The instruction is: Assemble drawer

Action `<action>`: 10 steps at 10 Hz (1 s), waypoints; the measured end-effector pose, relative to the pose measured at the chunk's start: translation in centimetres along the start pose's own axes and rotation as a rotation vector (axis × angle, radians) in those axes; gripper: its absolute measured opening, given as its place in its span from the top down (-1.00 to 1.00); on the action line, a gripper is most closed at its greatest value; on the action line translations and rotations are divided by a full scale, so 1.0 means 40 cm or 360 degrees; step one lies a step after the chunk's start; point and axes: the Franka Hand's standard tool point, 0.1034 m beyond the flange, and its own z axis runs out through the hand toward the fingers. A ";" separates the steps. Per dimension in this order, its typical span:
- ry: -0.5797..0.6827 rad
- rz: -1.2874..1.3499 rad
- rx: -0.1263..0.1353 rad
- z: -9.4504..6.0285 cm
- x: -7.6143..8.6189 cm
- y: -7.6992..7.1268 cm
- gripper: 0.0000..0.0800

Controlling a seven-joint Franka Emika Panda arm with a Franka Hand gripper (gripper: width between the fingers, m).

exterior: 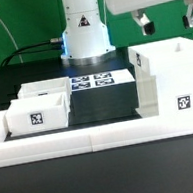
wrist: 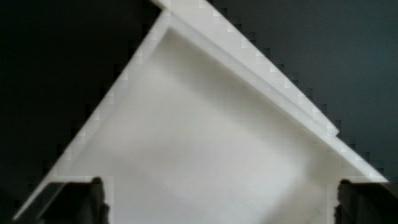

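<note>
The gripper [exterior: 166, 19] hangs with its jaws spread wide and nothing between them, directly above the large box casing [exterior: 169, 81] at the exterior view's right. The coming move turns on that vertical gap. In the wrist view the casing [wrist: 214, 135] sits cornerwise, its walls slanting across the line between the fingers [wrist: 71, 203], so I judge a wrist turn is needed. The two small trays [exterior: 36, 113] stand close together, one in front of the other, at the exterior view's left, just behind the border rail [exterior: 101, 136]. The gripper's upper body is cut off, and which face of the casing is open cannot be made out.
</note>
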 end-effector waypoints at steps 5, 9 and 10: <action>-0.0031 -0.0766 -0.0018 0.001 -0.004 0.020 -0.62; -0.0111 -0.1056 -0.0317 -0.016 0.017 0.095 -0.62; -0.0119 -0.1105 -0.0308 -0.022 0.039 0.138 -0.62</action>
